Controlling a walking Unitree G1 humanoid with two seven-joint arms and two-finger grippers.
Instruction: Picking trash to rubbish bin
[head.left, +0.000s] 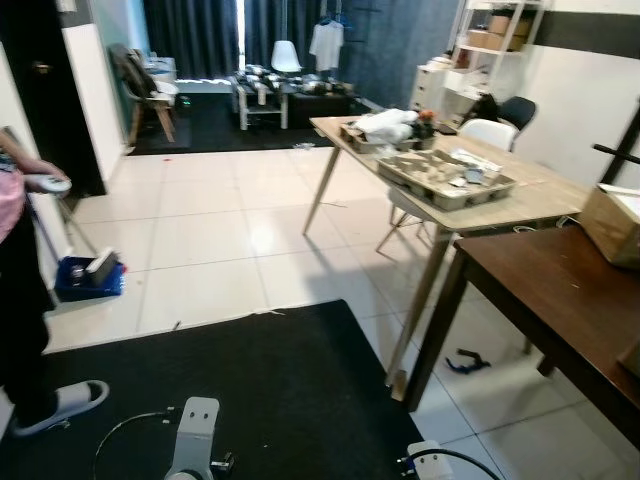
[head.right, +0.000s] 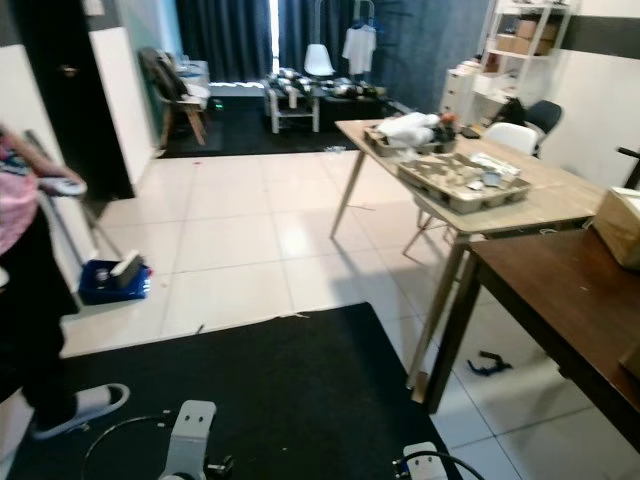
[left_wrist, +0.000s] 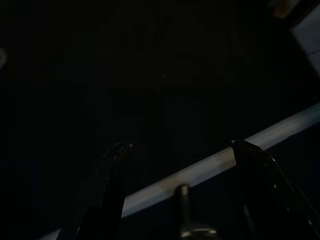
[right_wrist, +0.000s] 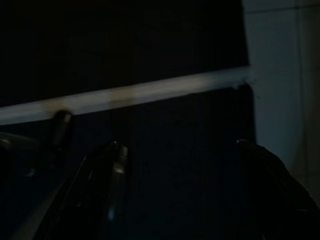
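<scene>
A light wooden table (head.left: 545, 203) on the right carries cardboard egg trays (head.left: 445, 180) with scraps and a crumpled white bag (head.left: 387, 123). Under the tables a small black and blue object (head.left: 466, 362) lies on the tiles. A blue tray (head.left: 88, 278) holding a white item sits on the floor at the left. Both silver arms hang low at the bottom edge, the left arm (head.left: 192, 440) and the right arm (head.left: 425, 462). In the dark wrist views my left gripper (left_wrist: 180, 146) and right gripper (right_wrist: 180, 146) are open over the black rug, holding nothing.
A person (head.left: 18, 300) in a pink top and white slippers stands at the left edge holding a white object. A black rug (head.left: 260, 390) lies underfoot, a dark brown table (head.left: 560, 290) to the right. Chairs, shelves and a low table stand beyond the white tiles (head.left: 220, 230).
</scene>
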